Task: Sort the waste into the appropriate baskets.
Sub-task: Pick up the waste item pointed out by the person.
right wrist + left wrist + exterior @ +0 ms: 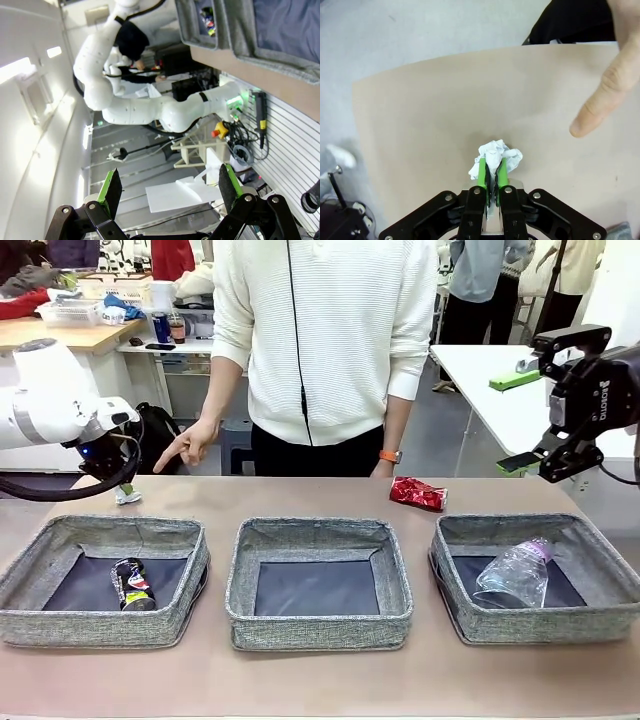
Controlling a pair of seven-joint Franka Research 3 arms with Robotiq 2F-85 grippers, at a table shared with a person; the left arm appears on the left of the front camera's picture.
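Observation:
My left gripper point(493, 174) is shut on the white paper wad point(496, 152), which is moving with it; in the front view that gripper point(117, 483) is at the far left corner, the wad point(127, 495) just under it. A dark can point(132, 585) lies in the left basket point(60, 618). The middle basket point(318, 626) holds nothing. A clear plastic bottle point(515, 575) lies in the right basket point(540, 624). A crushed red can point(417, 493) sits on the table behind it. My right gripper point(540, 420) hangs open, high at the right; its fingers point(112, 187) hold nothing.
A person in a white sweater stands at the far side, one hand point(190, 445) pointing down near the wad, the fingertip point(592, 112) close in the left wrist view. The table's far edge point(445, 65) lies just beyond the wad. A white table point(510, 390) stands at the back right.

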